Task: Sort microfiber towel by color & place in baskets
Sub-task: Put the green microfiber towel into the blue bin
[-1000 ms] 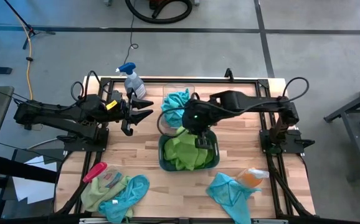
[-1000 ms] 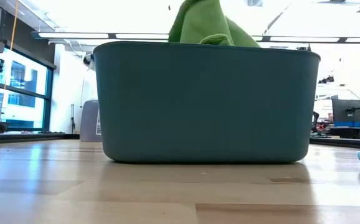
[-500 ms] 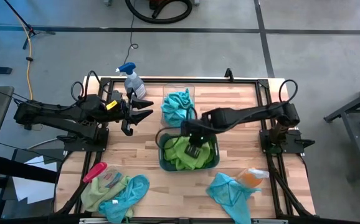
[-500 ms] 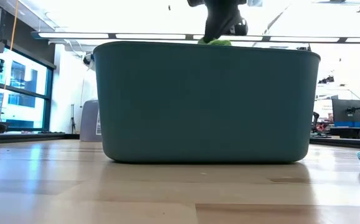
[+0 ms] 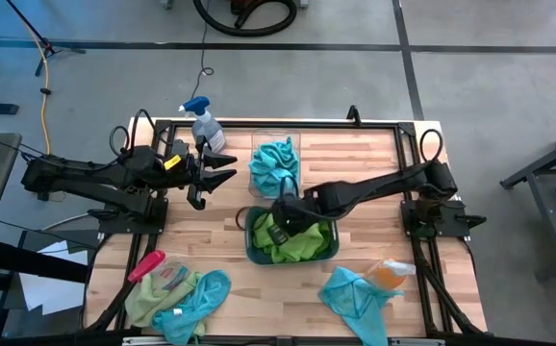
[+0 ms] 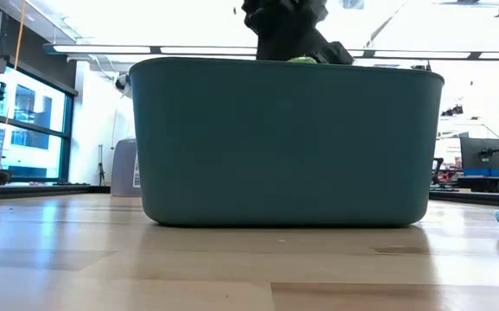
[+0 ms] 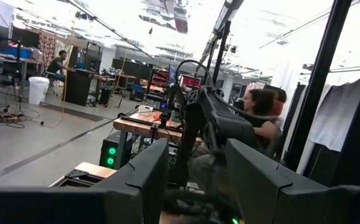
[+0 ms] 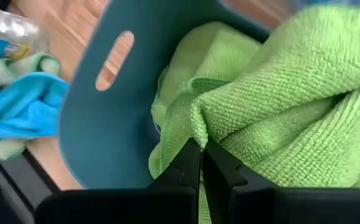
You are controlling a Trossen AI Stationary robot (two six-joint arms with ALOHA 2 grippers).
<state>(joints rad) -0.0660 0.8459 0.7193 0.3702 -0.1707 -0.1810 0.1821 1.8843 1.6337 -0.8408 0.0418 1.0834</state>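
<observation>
right tool point(image 5: 280, 229) down inside dark teal basket point(image 5: 251, 248), fingers point(image 8: 186, 163) pinched shut on lime green towel point(image 8: 279, 106). left tool point(image 5: 228, 169) parted, raised near spray bottle point(image 5: 204, 125).

The dark teal basket point(image 5: 254, 252) sits near the table's middle, rounded at the corners, with a slot handle in its end wall point(image 8: 113, 60). Lime green microfiber towels point(image 5: 302, 242) lie bunched inside it, and the right gripper point(image 5: 278, 234) pinches a fold of one of them point(image 8: 273, 99) down in the basket. Just behind it stands the clear narrow basket point(image 5: 276, 135), filled with turquoise towels point(image 5: 272, 161). At the table's near edge lie a green towel point(image 5: 141, 300) touching a turquoise one point(image 5: 198, 299), and another turquoise towel point(image 5: 351, 298) well apart.
</observation>
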